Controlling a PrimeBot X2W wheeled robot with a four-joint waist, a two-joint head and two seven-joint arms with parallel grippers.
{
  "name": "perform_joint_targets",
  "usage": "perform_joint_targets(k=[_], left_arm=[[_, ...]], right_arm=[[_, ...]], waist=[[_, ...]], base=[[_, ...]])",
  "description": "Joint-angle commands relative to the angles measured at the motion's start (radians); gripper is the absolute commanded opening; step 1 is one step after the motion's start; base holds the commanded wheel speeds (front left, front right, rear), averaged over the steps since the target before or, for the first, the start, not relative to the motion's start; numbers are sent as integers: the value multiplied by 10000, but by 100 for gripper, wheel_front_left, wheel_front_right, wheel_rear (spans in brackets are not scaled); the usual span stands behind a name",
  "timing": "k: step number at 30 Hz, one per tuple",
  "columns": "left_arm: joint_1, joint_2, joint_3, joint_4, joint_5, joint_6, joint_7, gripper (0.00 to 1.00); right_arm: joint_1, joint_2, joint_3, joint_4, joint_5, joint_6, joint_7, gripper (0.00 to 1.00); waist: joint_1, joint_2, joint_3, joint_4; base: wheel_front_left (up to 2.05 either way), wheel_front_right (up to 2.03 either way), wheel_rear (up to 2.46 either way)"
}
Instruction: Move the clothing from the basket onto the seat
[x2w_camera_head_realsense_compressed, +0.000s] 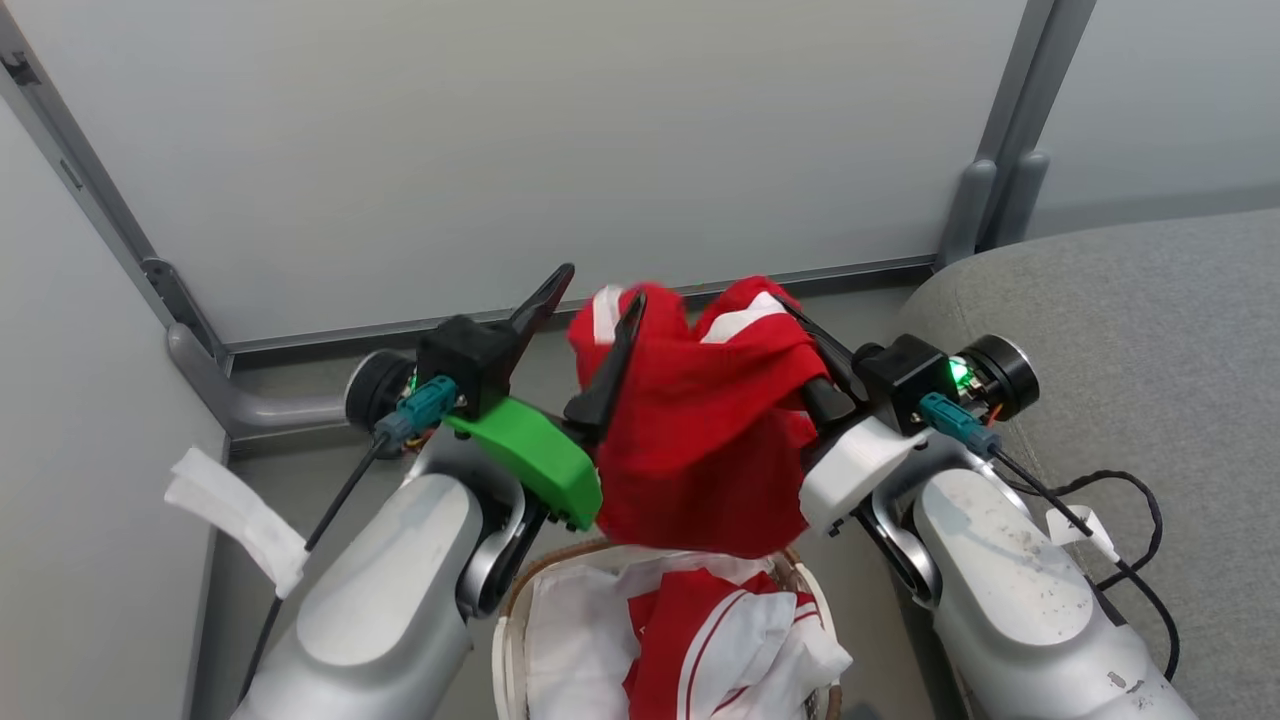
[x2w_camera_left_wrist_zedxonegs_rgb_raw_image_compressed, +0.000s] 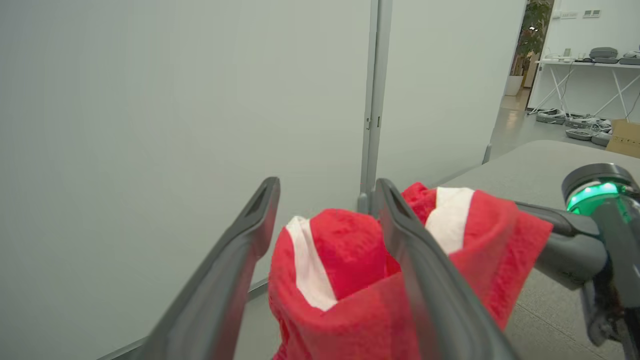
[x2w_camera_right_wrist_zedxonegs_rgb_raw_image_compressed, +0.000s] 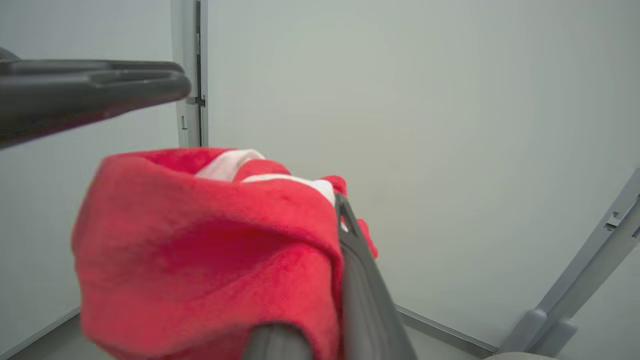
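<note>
Jaws first: on my left gripper (x2w_camera_head_realsense_compressed: 597, 300) they stand wide apart and clamp nothing. Its inner finger (x2w_camera_left_wrist_zedxonegs_rgb_raw_image_compressed: 425, 280) lies against bunched cloth, and the outer finger stands in open air. On my right gripper (x2w_camera_head_realsense_compressed: 805, 350) the jaws are closed on a red sports garment with white stripes (x2w_camera_head_realsense_compressed: 700, 440). The cloth wraps over them, and in the right wrist view one dark finger (x2w_camera_right_wrist_zedxonegs_rgb_raw_image_compressed: 357, 285) shows plainly beside the fabric.

The garment hangs between my two wrists, above the small oval white basket with a brown woven rim (x2w_camera_head_realsense_compressed: 803, 580). Its lower hem sits right at the basket's mouth in the head view, and I cannot tell whether it touches what lies there. It is gathered into a lump with no clean long axis. The top edge runs across from one gripper to the other, two white stripes point upward at the crest, and the bulk sags straight down toward the basket.

A second red and white garment (x2w_camera_head_realsense_compressed: 700, 630) lies crumpled inside the basket on the white fabric liner (x2w_camera_head_realsense_compressed: 565, 630).

The large grey fabric sofa with a rounded edge (x2w_camera_head_realsense_compressed: 1150, 320) is on my right, just beside my right forearm. The held garment hangs to the left of it. Pale grey partition panels (x2w_camera_head_realsense_compressed: 550, 150) stand ahead of me.
</note>
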Motion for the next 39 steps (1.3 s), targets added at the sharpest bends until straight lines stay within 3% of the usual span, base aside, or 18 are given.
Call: perform_joint_targets(k=[1,14,22,28,39], left_arm=[[351,-7,41,154,-147,-18,-165,100],[1984,13,129,1123,44,-78,-785,100],[2675,-192,822,773,313,-127,-773,100],[3139,-520,1339,464,523,-190,-775,100],[3429,-927,1560,-56,1055,-277,-775,100]], right_arm=[[156,-37,-170,29,-87,-6,-25,0],[734,-32,-1162,-39,-801,-6,-25,0],[680,-35,-1435,-31,-979,-6,-25,0],[581,-38,-1941,-127,-1241,-6,-25,0],[739,-29,-3191,-429,-2336,-10,-25,0]], waist=[[0,0,13,-24],[0,0,-57,-344],[0,0,-44,-735],[0,0,12,-1383],[0,0,475,-3283]], base=[[0,0,0],[0,0,0],[0,0,0],[0,0,0],[0,0,0]])
